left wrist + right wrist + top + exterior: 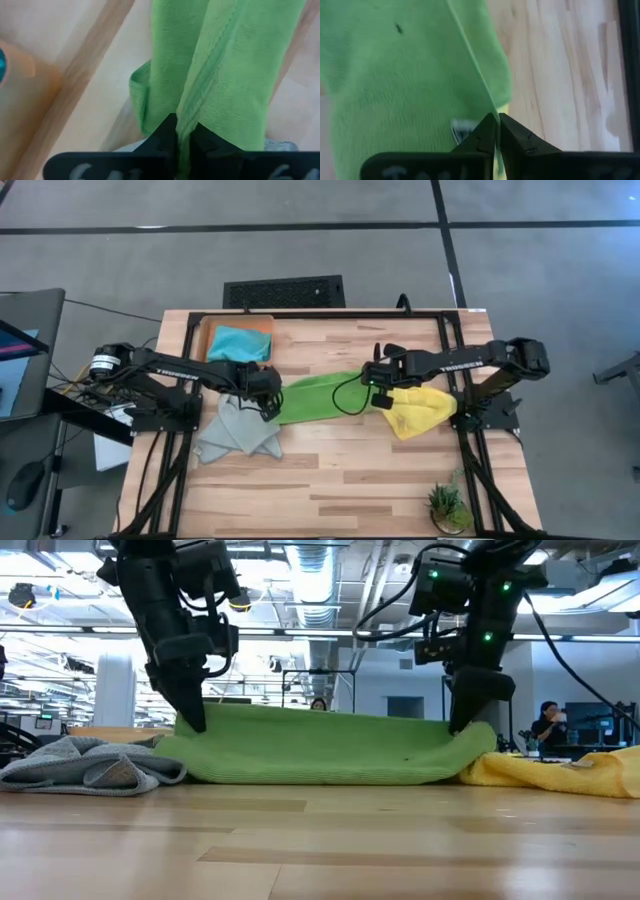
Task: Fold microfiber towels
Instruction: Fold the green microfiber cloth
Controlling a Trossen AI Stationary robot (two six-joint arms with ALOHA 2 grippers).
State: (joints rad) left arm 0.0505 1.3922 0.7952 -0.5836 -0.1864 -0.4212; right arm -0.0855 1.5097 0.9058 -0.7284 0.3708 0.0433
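Inside orange bin (200,340): turquoise towel (239,343), bunched.

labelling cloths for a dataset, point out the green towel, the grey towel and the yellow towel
green towel (315,398), high view, middle of the cloth
grey towel (232,435), high view, centre folds
yellow towel (425,413), high view, middle

Both arms low, left gripper (270,392) and right gripper (372,387) fingers pinched.
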